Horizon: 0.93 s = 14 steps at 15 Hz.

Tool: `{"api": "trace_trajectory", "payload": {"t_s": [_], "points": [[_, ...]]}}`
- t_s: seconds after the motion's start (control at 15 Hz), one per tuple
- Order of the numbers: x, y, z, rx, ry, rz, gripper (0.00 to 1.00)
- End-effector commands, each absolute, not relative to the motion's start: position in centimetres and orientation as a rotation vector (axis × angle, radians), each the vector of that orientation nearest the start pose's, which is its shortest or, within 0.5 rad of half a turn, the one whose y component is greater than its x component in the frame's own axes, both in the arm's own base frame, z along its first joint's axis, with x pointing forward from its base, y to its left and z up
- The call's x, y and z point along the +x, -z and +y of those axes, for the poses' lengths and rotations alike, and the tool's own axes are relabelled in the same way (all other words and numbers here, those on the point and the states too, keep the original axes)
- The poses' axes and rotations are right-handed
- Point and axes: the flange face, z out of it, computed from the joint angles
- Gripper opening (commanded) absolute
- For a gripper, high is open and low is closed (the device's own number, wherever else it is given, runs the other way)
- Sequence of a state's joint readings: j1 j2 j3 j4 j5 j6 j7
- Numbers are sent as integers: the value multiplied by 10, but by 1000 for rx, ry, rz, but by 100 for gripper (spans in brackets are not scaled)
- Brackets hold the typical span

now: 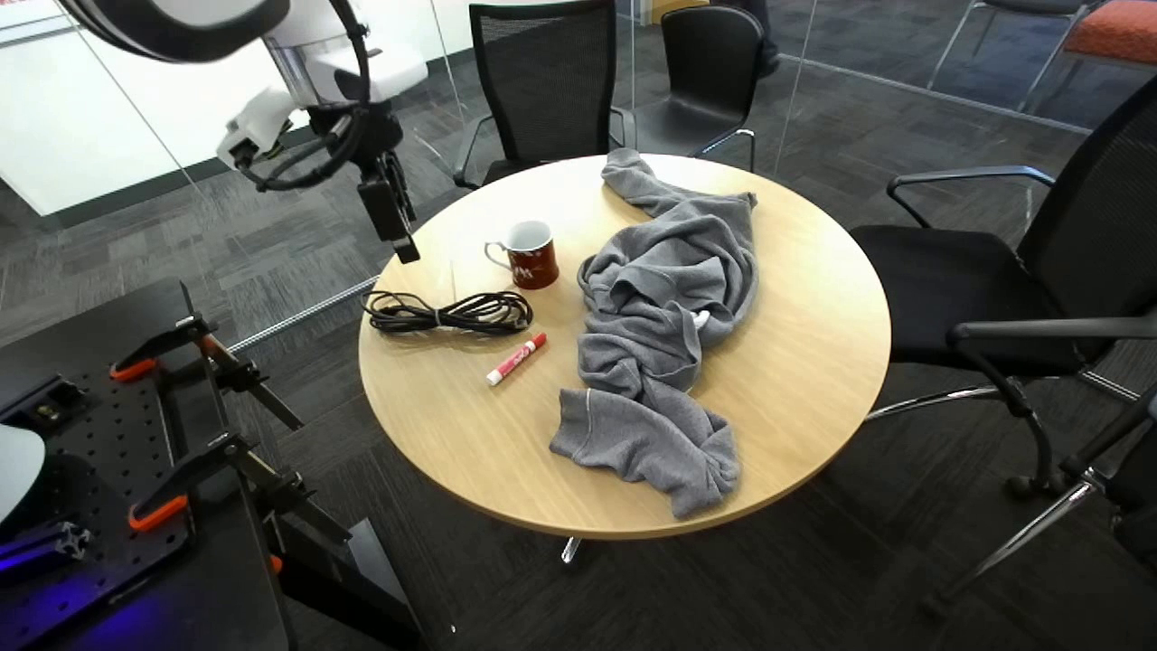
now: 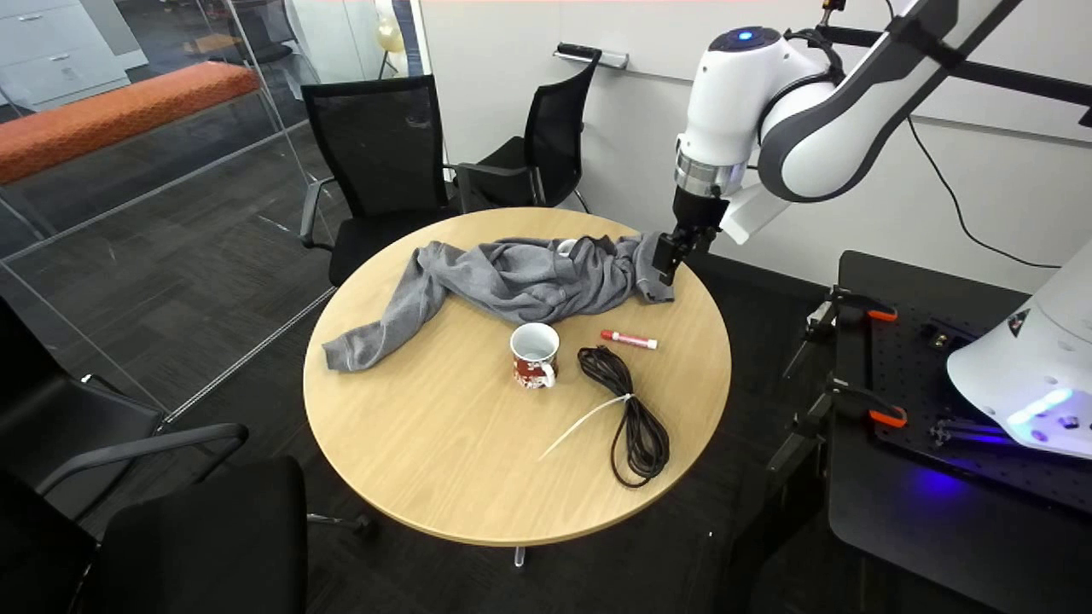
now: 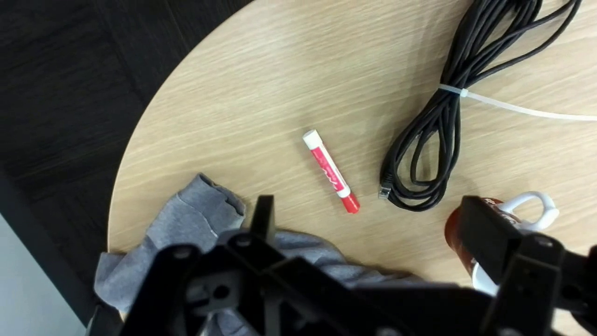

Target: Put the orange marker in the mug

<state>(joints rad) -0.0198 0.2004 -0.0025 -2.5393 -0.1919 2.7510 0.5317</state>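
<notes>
One marker lies apart, below the gripper.

The tabletop is brightly and evenly lit in both exterior views, the surrounding floor dark. A blue glow tints the black bench. In the wrist view, the foreground gripper appears dark and out of focus.
</notes>
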Motion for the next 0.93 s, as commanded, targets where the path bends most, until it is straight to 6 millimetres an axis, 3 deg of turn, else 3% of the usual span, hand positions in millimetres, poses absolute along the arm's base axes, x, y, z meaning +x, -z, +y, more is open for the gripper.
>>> {"api": "trace_trajectory", "payload": {"t_s": [0.0,0.33,0.4,0.87], "points": [[475,-169,0,-3125,14,654,100],[489,-140,4,-3042,-66,717,100],[479,-147,2,-3068,-73,713,100],[486,-138,2,-3054,-83,725,100]]}}
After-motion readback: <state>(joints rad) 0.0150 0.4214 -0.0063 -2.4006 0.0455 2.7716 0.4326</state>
